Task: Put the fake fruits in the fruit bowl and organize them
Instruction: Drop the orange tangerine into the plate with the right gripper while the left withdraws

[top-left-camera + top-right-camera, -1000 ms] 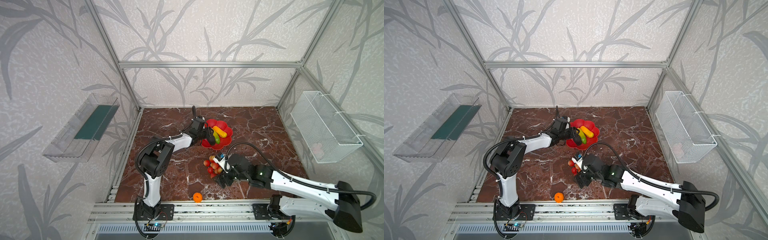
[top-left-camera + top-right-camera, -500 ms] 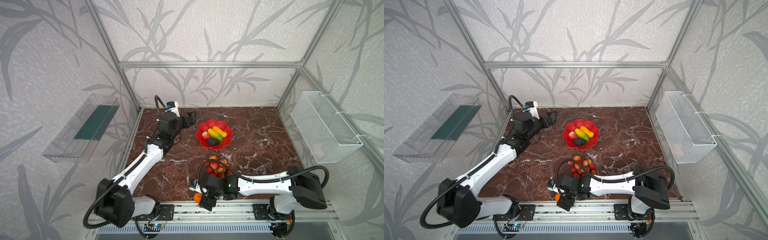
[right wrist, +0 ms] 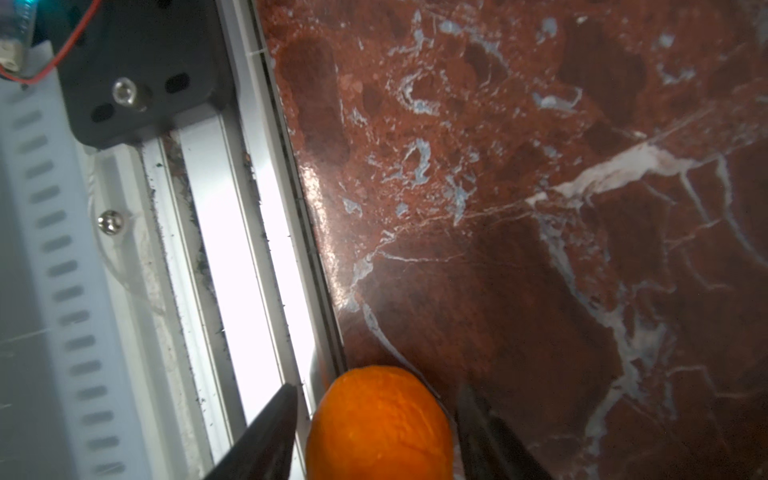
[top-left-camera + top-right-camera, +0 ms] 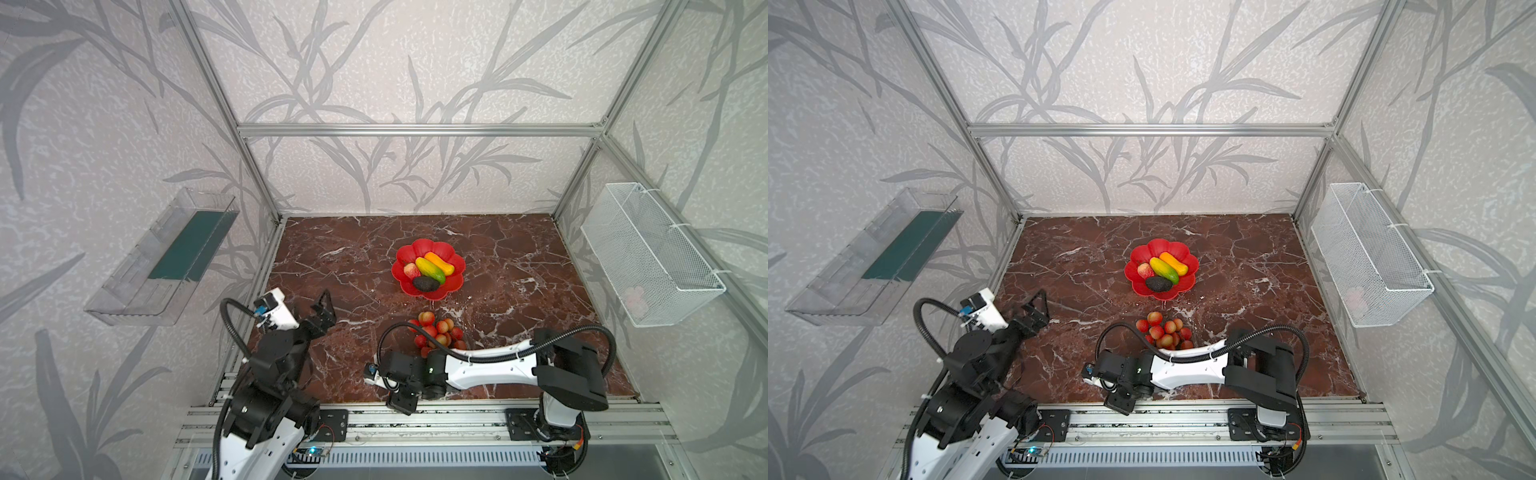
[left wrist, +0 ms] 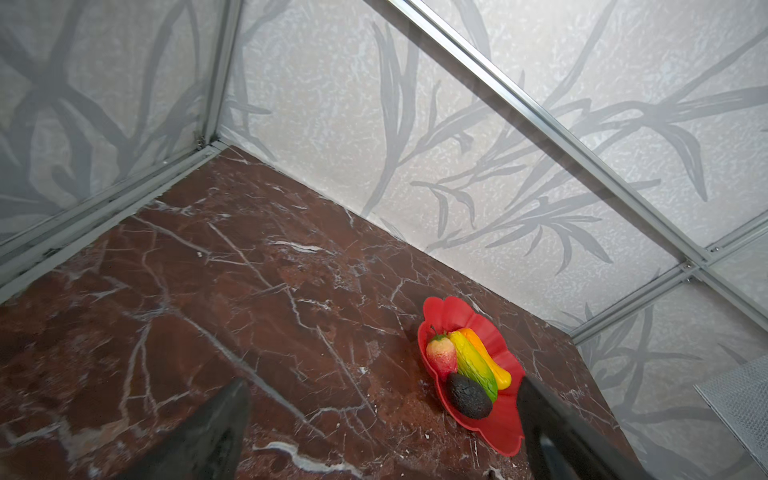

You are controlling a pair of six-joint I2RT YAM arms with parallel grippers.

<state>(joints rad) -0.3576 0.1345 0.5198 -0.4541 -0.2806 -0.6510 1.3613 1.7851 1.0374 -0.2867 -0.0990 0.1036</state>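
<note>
Our right jaws flank the orange [image 3: 378, 424] at the desk [image 4: 353, 257] edge (pinching or not, we cannot tell); left jaws hang spread, away from the bowl [image 4: 434, 294].

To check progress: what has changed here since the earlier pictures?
The left tool, open, left the fruit bowl and pulled back to the near left side. The right tool moved from beside the cluster of red-pink balls to the front edge and now straddles the small orange; whether it grips is unclear. The bowl, the fruits in it and the cluster stayed put.
</note>
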